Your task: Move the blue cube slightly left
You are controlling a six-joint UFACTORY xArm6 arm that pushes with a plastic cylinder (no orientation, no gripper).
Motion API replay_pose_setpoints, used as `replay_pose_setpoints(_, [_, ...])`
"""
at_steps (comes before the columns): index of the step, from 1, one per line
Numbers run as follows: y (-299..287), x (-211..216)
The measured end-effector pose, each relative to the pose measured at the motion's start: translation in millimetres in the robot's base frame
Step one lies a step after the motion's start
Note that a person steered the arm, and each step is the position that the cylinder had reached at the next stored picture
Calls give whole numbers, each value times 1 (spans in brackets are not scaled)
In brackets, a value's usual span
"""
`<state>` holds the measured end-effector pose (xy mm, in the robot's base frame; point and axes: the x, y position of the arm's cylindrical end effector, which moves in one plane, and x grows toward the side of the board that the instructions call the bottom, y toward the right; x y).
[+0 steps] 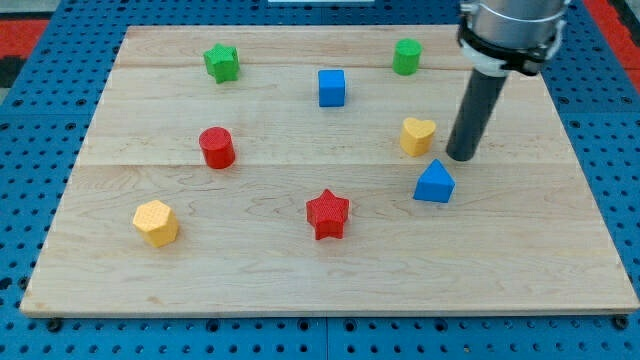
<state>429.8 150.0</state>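
Two blue blocks (332,87) (434,183), two green (222,62) (406,56), two red (216,147) (328,214), two yellow (155,222) (417,135), one wooden board (540,260)

My arm's upper body (512,30) is cut off by the view's top edge; only its lower collar and the rod show. The blue pegboard (30,100) surrounding the worktop (300,270) runs out of frame on all four sides. A red area (612,22) at the view's top right corner is cropped; what it is cannot be determined.

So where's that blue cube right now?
The blue cube sits near the view's top centre, between the green star and green cylinder, far from my tip.
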Motion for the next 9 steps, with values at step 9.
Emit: replay_pose_setpoints(9, [-192,-118])
